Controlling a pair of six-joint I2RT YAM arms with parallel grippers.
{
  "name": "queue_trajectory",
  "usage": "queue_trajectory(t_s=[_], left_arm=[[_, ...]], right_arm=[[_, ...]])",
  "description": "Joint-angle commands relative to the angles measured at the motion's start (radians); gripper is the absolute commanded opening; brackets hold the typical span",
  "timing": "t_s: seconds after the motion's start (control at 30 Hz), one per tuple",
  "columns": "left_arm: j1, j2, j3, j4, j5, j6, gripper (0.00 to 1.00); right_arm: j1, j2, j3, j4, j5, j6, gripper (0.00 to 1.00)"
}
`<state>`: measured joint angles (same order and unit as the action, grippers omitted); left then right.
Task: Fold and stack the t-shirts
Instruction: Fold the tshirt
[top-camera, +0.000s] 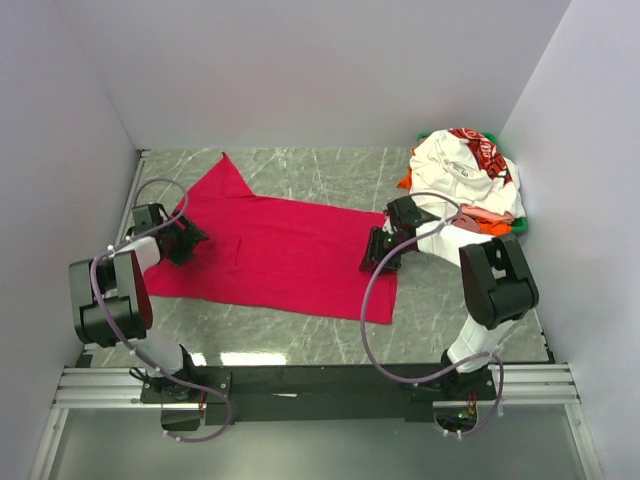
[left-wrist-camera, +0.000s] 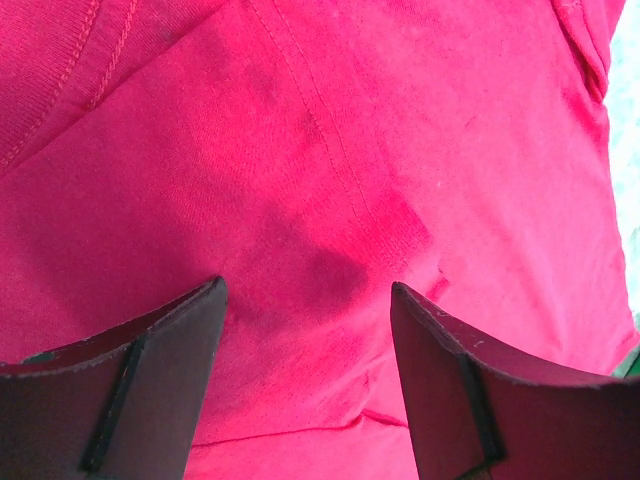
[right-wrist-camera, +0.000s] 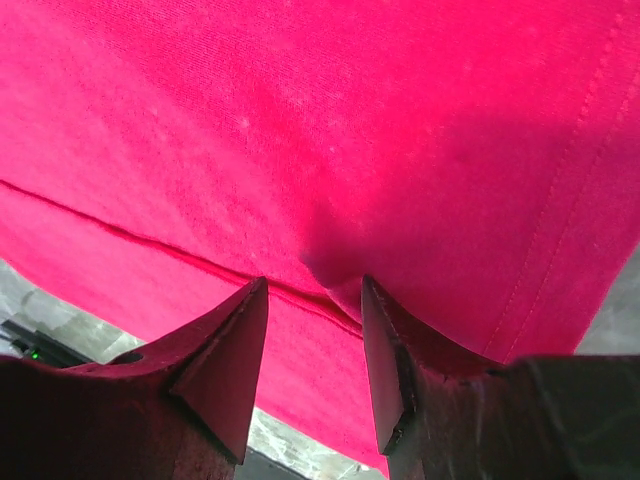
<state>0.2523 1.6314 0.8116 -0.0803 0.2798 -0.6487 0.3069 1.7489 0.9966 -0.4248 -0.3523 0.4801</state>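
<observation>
Crimson t-shirt (top-camera: 280, 255) lies spread flat on the marble tabletop (top-camera: 300, 175), long axis left to right, with one pointed flap of it reaching toward the far wall from its left end. My left tool (top-camera: 198, 240) sits at the shirt's left end, just inside the edge. The left wrist view shows this tool (left-wrist-camera: 305, 290) spread wide, both fingers (left-wrist-camera: 170, 370) low over the cloth. There is nothing between them but flat red fabric, a seam line and a shadow. My right tool (top-camera: 372, 262) is at the shirt's right end, on its far half, close to the hem. From the right wrist view this tool (right-wrist-camera: 313, 290) is spread about halfway, a clear gap between the fingers (right-wrist-camera: 225, 360). The tips press down where a stitched edge of the shirt crosses. A small pucker of red cloth rises in the gap, not clamped tight. Grey tabletop shows past the shirt's edge in the lower corners of that view. The other t-shirts (top-camera: 465, 180) are heaped just beyond the crimson shirt's far right corner, apart from it. A white one with red-and-black print (top-camera: 480, 150) lies on top, orange (top-camera: 490, 227) and pink (top-camera: 470, 217) show under it, and green (top-camera: 521, 229) peeks out at the heap's edge.
</observation>
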Motion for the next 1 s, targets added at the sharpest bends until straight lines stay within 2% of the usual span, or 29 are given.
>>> queue_trajectory(t_s=[0.0,0.27,0.53,0.73,0.97], left_arm=[[0.016,0.001,-0.115,-0.197,-0.105,0.024,0.76],[0.016,-0.129,-0.196,-0.230,-0.157,-0.041,0.76],[0.015,-0.257,-0.275,-0.266,-0.191,-0.106,0.77],[0.015,-0.370,-0.255,-0.312,-0.188,-0.129,0.77],[0.016,-0.470,-0.115,-0.348,-0.169,-0.115,0.82]], right_arm=[[0.009,-0.005,-0.145,-0.043,0.052,0.018,0.50],[0.009,-0.153,-0.301,-0.011,0.075,0.072,0.50],[0.020,-0.265,-0.380,-0.014,0.085,0.126,0.50],[0.031,-0.365,-0.348,-0.089,0.111,0.124,0.51],[0.020,-0.454,-0.150,-0.236,0.222,0.092,0.54]])
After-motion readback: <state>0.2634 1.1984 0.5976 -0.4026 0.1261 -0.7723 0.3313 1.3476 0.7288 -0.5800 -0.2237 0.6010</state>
